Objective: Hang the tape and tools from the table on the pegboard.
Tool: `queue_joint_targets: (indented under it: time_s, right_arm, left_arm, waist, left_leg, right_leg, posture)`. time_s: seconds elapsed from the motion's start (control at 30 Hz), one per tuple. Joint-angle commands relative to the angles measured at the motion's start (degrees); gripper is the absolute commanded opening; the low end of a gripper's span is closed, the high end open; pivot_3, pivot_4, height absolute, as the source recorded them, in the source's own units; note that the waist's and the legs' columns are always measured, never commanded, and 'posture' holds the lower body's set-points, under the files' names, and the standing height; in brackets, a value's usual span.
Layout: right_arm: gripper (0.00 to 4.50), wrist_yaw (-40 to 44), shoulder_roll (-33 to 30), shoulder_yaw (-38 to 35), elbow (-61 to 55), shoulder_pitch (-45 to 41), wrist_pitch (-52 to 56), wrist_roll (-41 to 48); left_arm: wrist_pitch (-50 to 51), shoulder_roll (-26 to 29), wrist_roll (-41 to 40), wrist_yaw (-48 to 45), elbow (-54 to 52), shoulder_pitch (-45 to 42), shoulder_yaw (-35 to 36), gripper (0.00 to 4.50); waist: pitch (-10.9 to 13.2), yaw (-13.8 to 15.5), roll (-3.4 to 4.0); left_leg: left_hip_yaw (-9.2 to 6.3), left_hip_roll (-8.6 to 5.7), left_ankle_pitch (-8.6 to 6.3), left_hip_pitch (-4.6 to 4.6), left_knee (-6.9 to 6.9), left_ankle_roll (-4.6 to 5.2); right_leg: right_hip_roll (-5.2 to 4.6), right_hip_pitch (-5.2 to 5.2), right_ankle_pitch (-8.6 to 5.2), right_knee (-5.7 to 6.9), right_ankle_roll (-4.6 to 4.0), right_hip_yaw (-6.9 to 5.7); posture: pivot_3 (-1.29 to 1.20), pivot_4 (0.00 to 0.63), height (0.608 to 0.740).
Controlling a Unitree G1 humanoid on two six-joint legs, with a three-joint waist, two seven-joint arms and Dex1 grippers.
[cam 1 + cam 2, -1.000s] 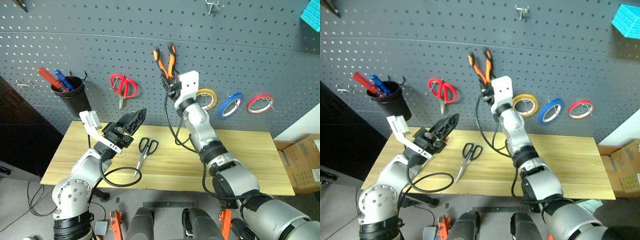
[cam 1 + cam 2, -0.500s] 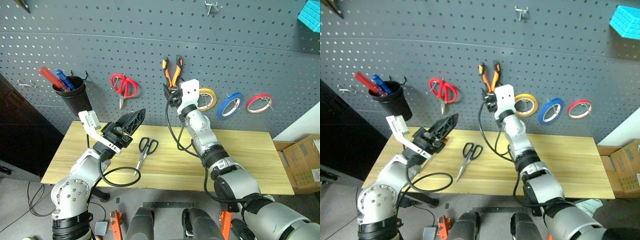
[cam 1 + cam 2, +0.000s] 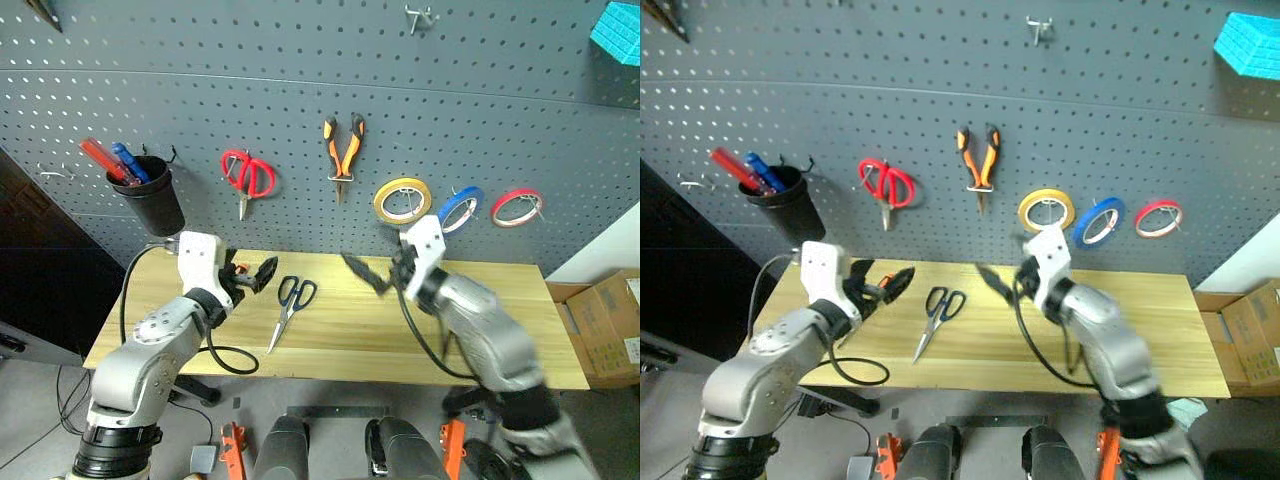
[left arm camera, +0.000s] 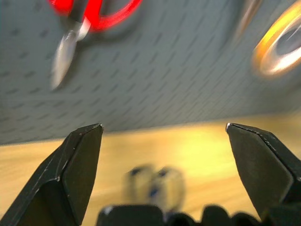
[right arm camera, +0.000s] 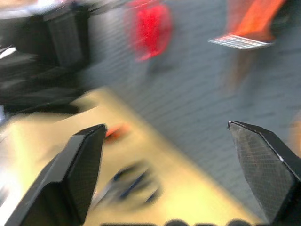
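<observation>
Scissors [image 3: 290, 303] are lying flat on the table [image 3: 520, 350] — the left gripper [image 3: 255, 276], fingers spread wide, is needing a handle-side approach.

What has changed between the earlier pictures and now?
The right gripper let go of the orange-and-black pliers, which now hang on the pegboard, and drew back down over the table, jaws open. The left gripper sank lower, open. The black-handled scissors and the blue tape stayed in place.
</observation>
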Motion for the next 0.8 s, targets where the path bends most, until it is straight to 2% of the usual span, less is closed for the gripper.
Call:
queue_joint_targets:
  time_s: [0.03,0.2,0.43,0.7,0.8]
  right_arm:
    - [4.46,6.6,-5.5,3.2,0.1,1.2,-3.5,-2.8]
    - [4.46,13.7,-9.3,6.2,4.3,-0.8,-8.2,-5.4]
    - [4.46,21.7,-13.1,11.6,10.3,-3.0,-17.7,-12.6]
    - [4.46,22.2,-10.8,10.8,11.5,-3.9,-17.5,-13.2]
    - [4.5,22.0,-10.2,10.6,10.5,-3.5,-16.2,-12.9]
  left_arm:
    - [1.6,-1.0,7.4,2.2,3.4,0.4,-4.3,4.5]
    - [4.2,-3.3,13.3,3.1,9.2,2.1,-8.0,4.5]
    - [3.5,-6.8,15.4,-2.8,18.5,1.6,-10.7,4.5]
    - [4.4,-7.0,16.4,-10.0,26.3,-3.1,-11.9,4.5]
    - [5.2,-6.9,16.5,-12.8,27.1,-4.1,-12.3,3.69]
  waist:
    - [0.0,-0.5,0.0]
    - [0.1,-1.8,0.03]
    - [0.6,-1.9,0.06]
    - [1.1,-2.0,0.49]
    - [1.3,-2.0,0.67]
  left_leg:
    - [0.01,0.01,0.0,0.02,0.02,0.0]
    - [0.3,0.0,0.0,0.0,0.03,0.01]
    - [0.31,0.01,-0.08,-0.04,-0.03,0.12]
    - [0.39,-0.05,-0.08,-0.02,0.02,0.13]
    - [0.38,-0.04,-0.08,-0.02,-0.01,0.12]
  right_leg:
    - [0.0,0.0,0.0,0.0,0.0,0.0]
    - [-0.02,-0.09,0.01,-0.01,0.02,0.2]
    - [-0.01,-0.13,-0.02,-0.05,0.12,0.19]
    - [-0.03,-0.1,-0.02,-0.04,0.13,0.29]
    - [-0.03,-0.12,-0.03,-0.05,0.14,0.28]
  posture:
    - [0.13,0.161,0.74]
    - [0.1,0.182,0.74]
    - [0.1,0.215,0.74]
    - [0.1,0.241,0.74]
    - [0.09,0.247,0.74]
